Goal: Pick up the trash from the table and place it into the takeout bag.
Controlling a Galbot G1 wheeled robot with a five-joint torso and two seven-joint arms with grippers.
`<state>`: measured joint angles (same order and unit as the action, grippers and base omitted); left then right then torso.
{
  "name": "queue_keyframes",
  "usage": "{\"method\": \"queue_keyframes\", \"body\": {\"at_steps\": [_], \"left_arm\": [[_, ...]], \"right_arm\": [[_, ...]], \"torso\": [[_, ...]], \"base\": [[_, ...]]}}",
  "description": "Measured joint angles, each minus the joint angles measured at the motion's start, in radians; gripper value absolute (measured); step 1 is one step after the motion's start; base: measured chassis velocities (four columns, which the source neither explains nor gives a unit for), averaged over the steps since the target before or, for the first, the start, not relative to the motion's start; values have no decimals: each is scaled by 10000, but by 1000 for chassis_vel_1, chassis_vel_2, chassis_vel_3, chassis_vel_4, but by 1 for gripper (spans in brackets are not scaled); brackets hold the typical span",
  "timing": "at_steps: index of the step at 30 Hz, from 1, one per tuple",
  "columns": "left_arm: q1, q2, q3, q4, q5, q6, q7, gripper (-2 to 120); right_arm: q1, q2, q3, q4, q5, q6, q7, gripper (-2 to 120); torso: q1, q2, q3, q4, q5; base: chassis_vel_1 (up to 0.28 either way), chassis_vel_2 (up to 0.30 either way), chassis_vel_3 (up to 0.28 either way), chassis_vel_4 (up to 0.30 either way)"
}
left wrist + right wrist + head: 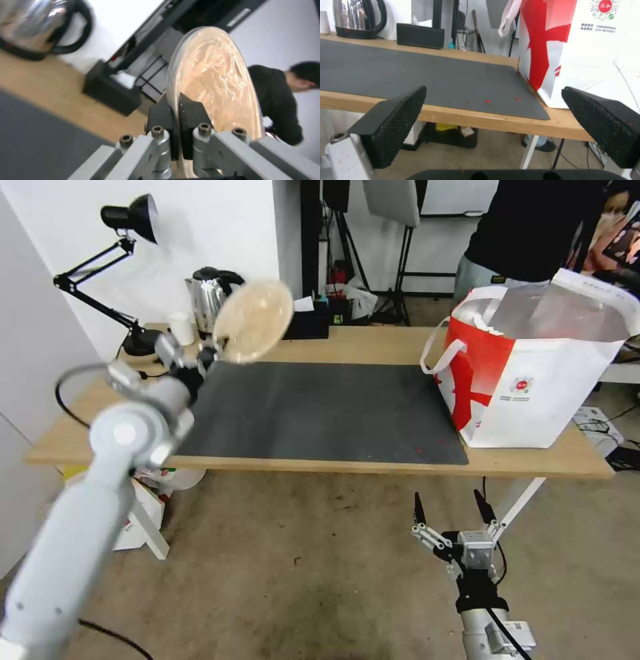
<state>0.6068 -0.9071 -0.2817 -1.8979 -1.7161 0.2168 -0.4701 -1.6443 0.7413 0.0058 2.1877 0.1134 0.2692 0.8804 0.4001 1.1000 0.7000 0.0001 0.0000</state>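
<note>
Fingers (191, 117) of the left gripper (200, 359) pinch the tan-tinted clear plastic lid by its rim, raised above the table (373, 347); the takeout bag (533, 373) stands well off, so bagging remains. The right gripper (452, 508) hangs spread and empty below the table edge

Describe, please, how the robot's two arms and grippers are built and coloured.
Both arms are light grey tubes with rounded joints and black cables. The left gripper has silver linkages with hex bolts and black fingers. The right gripper has pointed black fingers with textured pads and silver linkages.
</note>
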Motion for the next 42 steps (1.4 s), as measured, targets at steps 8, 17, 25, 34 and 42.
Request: {"method": "queue_keyframes", "body": {"at_steps": [8,17,25,34,42], "left_arm": [[-2754,-4,1882,1100,-394,-291,469,1],[-5506,-651,4136,3236,-687,-275,1046,1],[-7864,-2536,6093,5523,-544,-439,1505,1],[-8624,-4405,6915,7619,54,-714,1522,1],[-9166,-5495,7535,8824,297,-874,1504,1]], "right_arm": [[0,0,1,0,0,0,0,100],[1,0,1,0,0,0,0,100],[1,0,1,0,0,0,0,100],[1,0,1,-1,-1,0,0,100],[0,0,1,-1,-1,0,0,100]], "torso": [[0,0,0,-4,2],[1,-1,1,0,-2],[0,-2,1,-2,3],[-1,-2,1,-1,2],[-1,-2,1,-1,2]], "base": [[0,0,0,0],[0,0,0,0],[0,0,0,0],[0,0,0,0],[0,0,0,0]]}}
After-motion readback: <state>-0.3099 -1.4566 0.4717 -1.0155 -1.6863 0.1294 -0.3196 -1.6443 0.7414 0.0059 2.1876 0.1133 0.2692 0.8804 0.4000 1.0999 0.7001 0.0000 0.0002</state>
